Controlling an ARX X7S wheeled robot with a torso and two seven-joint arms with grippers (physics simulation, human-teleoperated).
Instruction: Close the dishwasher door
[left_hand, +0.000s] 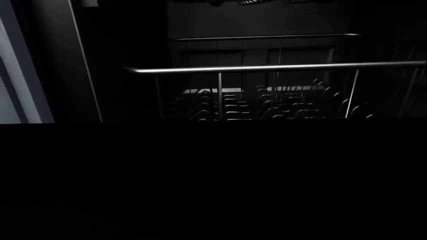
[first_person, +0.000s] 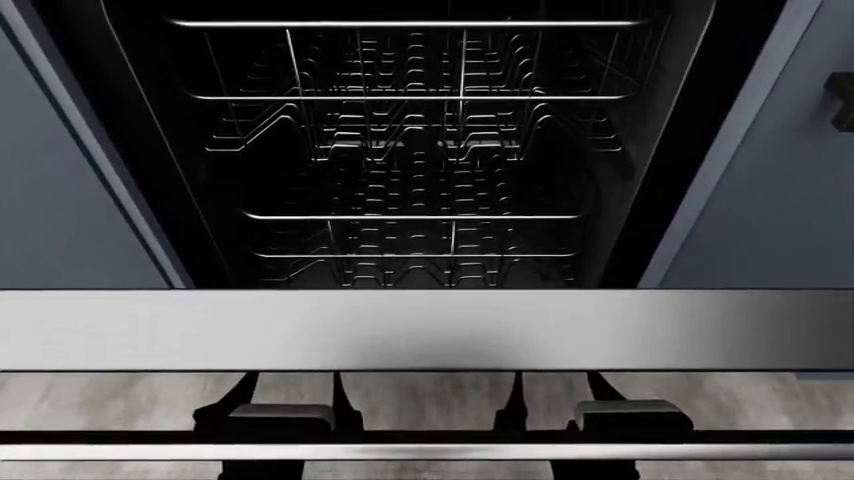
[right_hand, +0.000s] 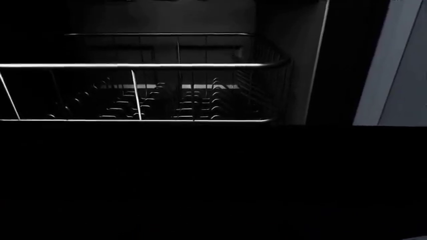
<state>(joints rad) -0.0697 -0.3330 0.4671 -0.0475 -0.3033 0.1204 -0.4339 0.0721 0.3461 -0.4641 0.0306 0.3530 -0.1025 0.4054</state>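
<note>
- Dishwasher door (first_person: 427, 330) fills the head view from side to side as a brushed silver band, its top edge, standing partly open in front of the dark tub; in both wrist views the door is the flat black mass (left_hand: 213, 185) (right_hand: 213, 185) filling the half of the picture nearer the camera.
- Blue-grey cabinet fronts (first_person: 67, 180) flank the tub on either side, just behind the door's silver edge, with a short black handle (first_person: 841, 100) on the one at the robot's right.
- Wire racks sit inside the tub beyond the door: an upper rack (first_person: 414, 90) and a lower rack (first_person: 414, 245), and each wrist camera looks over the door's edge at a rack rail (left_hand: 280, 67) (right_hand: 140, 65).
- Grey wood-look floor (first_person: 107, 400) shows on the near side of the door.
- Long silver bar handle (first_person: 427, 452) runs along the door's outer face, nearest the robot.
- Left gripper (first_person: 267, 415) and right gripper (first_person: 627, 412) appear as dark blocks between the silver edge and the bar handle, right at the door's outer face and well apart from each other; contact cannot be told.
- Fingers on both are spread apart.
</note>
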